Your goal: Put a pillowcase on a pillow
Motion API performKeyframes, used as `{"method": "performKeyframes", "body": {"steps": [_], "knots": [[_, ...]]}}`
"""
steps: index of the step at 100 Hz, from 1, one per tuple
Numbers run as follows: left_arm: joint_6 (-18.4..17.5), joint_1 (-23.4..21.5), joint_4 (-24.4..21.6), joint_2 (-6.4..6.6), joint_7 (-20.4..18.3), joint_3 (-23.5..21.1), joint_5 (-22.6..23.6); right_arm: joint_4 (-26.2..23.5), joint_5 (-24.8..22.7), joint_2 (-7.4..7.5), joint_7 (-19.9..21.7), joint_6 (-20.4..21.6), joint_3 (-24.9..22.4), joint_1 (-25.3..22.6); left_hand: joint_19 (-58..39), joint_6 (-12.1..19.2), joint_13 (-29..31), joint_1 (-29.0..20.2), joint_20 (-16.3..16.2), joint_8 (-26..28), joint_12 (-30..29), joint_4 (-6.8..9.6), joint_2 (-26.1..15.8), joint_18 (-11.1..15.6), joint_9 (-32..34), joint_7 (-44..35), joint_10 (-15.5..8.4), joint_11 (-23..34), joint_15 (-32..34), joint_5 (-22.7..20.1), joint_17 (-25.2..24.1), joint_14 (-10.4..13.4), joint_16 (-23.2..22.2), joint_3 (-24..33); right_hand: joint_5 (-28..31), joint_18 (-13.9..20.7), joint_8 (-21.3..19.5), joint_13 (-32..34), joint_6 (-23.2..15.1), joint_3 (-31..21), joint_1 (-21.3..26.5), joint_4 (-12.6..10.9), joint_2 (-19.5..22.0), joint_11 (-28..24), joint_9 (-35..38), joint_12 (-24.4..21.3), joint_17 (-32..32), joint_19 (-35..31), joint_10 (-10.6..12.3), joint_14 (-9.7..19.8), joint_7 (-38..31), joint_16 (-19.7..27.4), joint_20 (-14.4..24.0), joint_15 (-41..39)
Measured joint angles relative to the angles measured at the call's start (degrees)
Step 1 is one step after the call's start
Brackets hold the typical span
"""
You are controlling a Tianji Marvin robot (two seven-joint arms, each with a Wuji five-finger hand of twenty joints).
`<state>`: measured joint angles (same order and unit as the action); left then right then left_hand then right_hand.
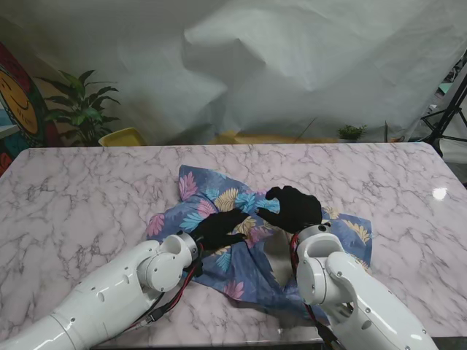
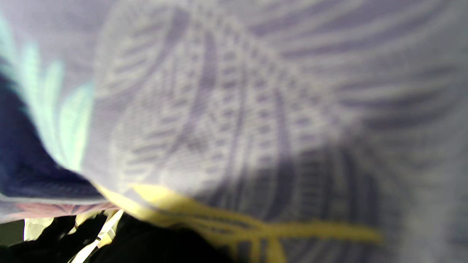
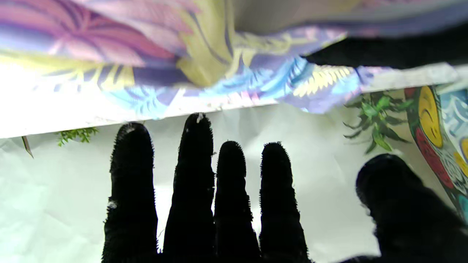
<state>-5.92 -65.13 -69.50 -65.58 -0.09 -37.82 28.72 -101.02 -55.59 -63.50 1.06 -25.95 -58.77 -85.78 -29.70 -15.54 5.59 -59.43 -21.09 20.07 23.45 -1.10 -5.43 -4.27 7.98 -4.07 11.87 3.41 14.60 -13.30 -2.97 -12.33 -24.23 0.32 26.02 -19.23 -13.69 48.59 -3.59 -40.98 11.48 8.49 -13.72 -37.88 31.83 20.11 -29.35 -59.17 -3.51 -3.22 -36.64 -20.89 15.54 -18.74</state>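
Over 1 pillowcase [image 1: 219,200] are 2 robot hands: left robot hand [image 1: 219,230], right robot hand [image 1: 293,208].

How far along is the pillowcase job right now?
Early. The pillowcase lies crumpled on the marble table. Left hand is at the fabric's middle; grip unclear. Right hand hovers open above. No pillow can be made out, so inserting it is left.

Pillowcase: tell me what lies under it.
Around the pillowcase only the marble table shows, so the cloth rests on that. Whether a pillow lies beneath or inside is hidden by the fabric and both hands.
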Motion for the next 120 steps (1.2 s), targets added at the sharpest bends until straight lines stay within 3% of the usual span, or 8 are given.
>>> {"method": "performKeyframes", "body": {"steps": [8,22,31,43,55,68,95,120], "knots": [[0.22,0.03,-0.01,-0.03,0.0,0.0,0.07,-3.54,-2.71,0.03,-1.54,2.9,-3.54,-3.72,0.0,0.0,0.0,0.02,0.0,0.0,0.0,0.0,0.01,0.0,0.0,0.0,-0.03,0.0,0.0,0.0,0.0,0.0,-0.01,0.0,-1.27,0.01,-0.24,-3.49,-0.02,2.73,-0.07,-0.03,1.36,1.07,-1.47,-0.55,5.07,1.28,0.51,-0.14,0.86,1.55,-0.2,1.34],[0.55,0.0,-0.24,-0.06,-0.3,-0.13,0.18,-9.39,-17.48,0.69,-1.82,2.67,-7.63,-10.36,-0.02,0.0,0.0,0.02,0.0,0.02,0.0,0.0,0.01,0.01,0.0,0.0,-0.06,0.0,0.0,0.0,0.0,0.0,-0.02,0.0,-1.13,2.27,-0.89,-3.98,-1.25,4.83,1.76,-1.12,2.49,2.47,-0.29,-1.26,8.31,1.23,2.94,2.05,1.05,3.2,-0.43,1.38],[0.61,-0.08,-0.37,-0.06,-0.54,-0.35,0.29,-12.16,-22.4,1.24,4.07,4.44,-10.96,-14.44,-0.03,0.0,0.0,0.04,0.0,0.02,0.0,0.0,0.02,0.01,0.0,0.0,-0.07,0.0,0.01,0.0,0.0,0.0,-0.02,0.0,-1.09,5.41,-1.44,-4.79,-2.81,-0.59,2.32,-1.12,2.42,3.88,1.01,-1.53,9.64,2.27,4.97,4.58,1.06,4.79,-0.92,2.86],[0.65,-0.12,-0.43,-0.05,-0.65,-0.49,0.38,-11.4,-31.52,2.55,9.82,14.66,-14.2,-17.63,-0.03,0.07,0.0,0.61,0.0,0.03,0.0,0.0,0.04,0.05,0.0,0.0,-0.12,0.0,0.01,0.0,0.0,0.01,-0.04,-0.03,-2.24,9.1,-1.45,-9.6,-2.95,-7.75,2.15,-1.12,-3.99,5.4,-0.6,-2.07,12.45,4.17,6.55,6.18,1.34,7.84,-1.12,4.54],[0.68,-0.12,-0.47,-0.03,-0.66,-0.49,0.62,-7.21,-31.46,3.98,8.24,17.58,-13.28,-17.66,-0.04,0.15,0.01,0.61,0.0,0.04,0.0,0.0,0.04,0.06,0.0,0.0,-0.13,0.0,0.01,0.0,0.0,0.01,-0.04,-0.03,-6.23,11.01,-0.52,-13.33,-4.3,-13.53,-1.41,-0.03,-9.71,6.17,-4.69,-2.21,14.43,5.2,7.34,7.4,2.45,9.14,-1.59,4.87],[0.66,-0.12,-0.52,-0.01,-0.73,-0.51,0.82,-3.5,-30.75,4.8,7.07,17.89,-10.56,-16.35,-0.07,0.15,0.01,0.61,0.0,0.04,0.0,0.0,0.04,0.06,0.0,0.0,-0.13,0.0,0.01,0.0,0.0,0.01,-0.04,-0.03,-10.44,10.97,0.72,-17.39,-1.81,-12.65,-4.35,0.56,-9.22,6.17,-9.59,-2.22,16.92,6.03,6.17,5.68,2.4,9.24,-1.65,5.81],[0.84,-0.38,-0.7,0.02,-0.78,-0.87,0.81,0.08,-22.31,4.9,2.86,13.51,-4.37,-11.26,-0.09,0.16,0.03,0.61,0.0,0.06,0.0,0.0,0.04,0.12,0.0,0.0,-0.13,0.0,0.02,0.0,0.0,0.08,-0.05,-0.03,-13.79,9.86,1.38,-21.03,1.6,12.32,-10.76,0.41,8.79,6.11,-13.53,-2.73,19.86,6.52,4.23,3.22,4.56,9.24,-1.87,5.81],[0.9,-0.76,-0.94,0.01,-0.71,-1.23,0.74,1.19,-15.19,3.58,-1.55,9.88,-2.33,-9.17,-0.09,0.22,0.03,0.61,0.0,0.07,0.0,0.0,0.04,0.25,0.0,0.0,-0.13,0.0,0.02,0.0,0.0,0.26,-0.06,-0.03,-13.86,8.78,1.46,-21.03,1.54,24.62,-4.82,-1.76,12.49,6.11,-13.47,-2.79,20.2,6.58,3.68,2.29,8.28,9.24,-2.27,5.81]]}}
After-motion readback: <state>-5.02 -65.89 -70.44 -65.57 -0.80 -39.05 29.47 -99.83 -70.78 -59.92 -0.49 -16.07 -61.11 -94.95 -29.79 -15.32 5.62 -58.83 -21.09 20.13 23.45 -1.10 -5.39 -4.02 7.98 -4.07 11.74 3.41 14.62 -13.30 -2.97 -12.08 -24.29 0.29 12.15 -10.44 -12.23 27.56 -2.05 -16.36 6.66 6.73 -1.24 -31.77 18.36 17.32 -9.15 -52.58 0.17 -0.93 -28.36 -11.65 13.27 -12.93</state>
